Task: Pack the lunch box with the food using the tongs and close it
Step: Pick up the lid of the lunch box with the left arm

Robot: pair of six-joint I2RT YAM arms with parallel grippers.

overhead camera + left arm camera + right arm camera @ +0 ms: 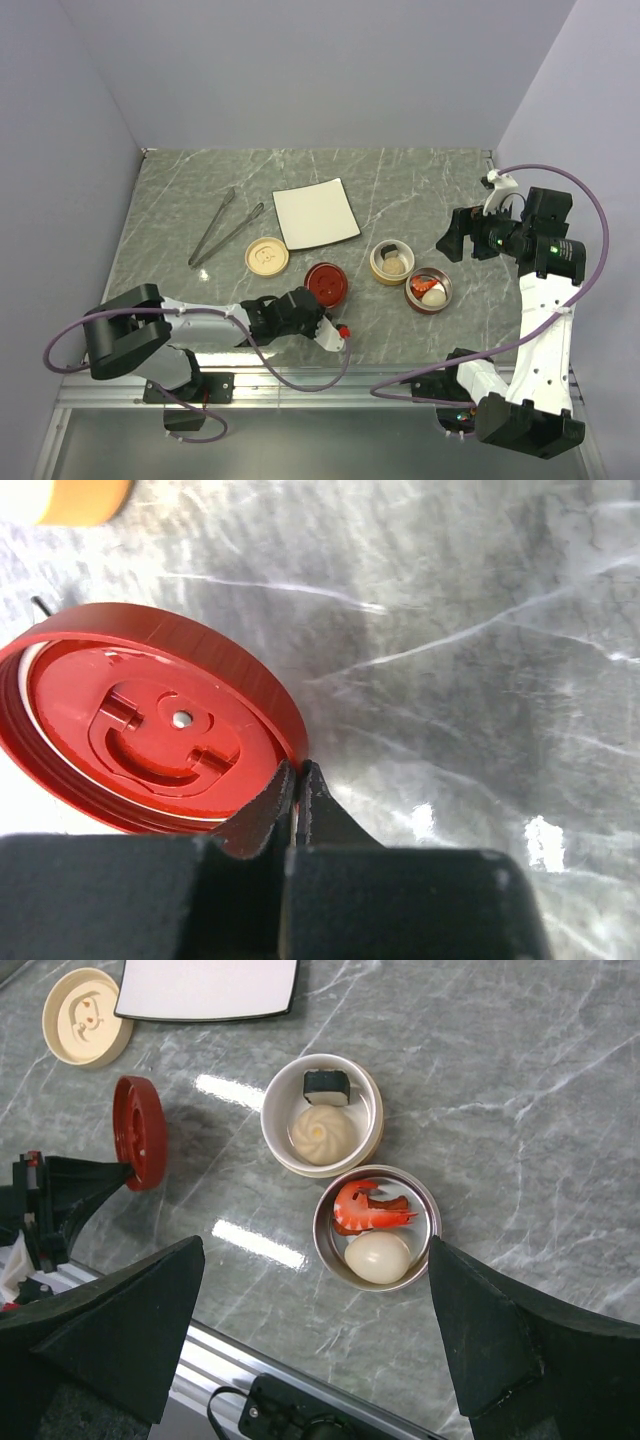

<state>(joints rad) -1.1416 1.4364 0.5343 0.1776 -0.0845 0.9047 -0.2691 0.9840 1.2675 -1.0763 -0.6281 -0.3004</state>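
the food is already in the two bowls – the left gripper pinches the rim of the red lid, the right gripper is wide open – no lid is on yet, the tongs lie on the table

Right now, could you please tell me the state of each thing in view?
Red lid: on edge, pinched by left gripper.
Beige lid: off, flat on table.
Beige bowl: open, holds roll, bun.
Metal bowl: open, holds shrimp, egg.
Tongs: lying untouched.
Plate: empty.
Right gripper: open.
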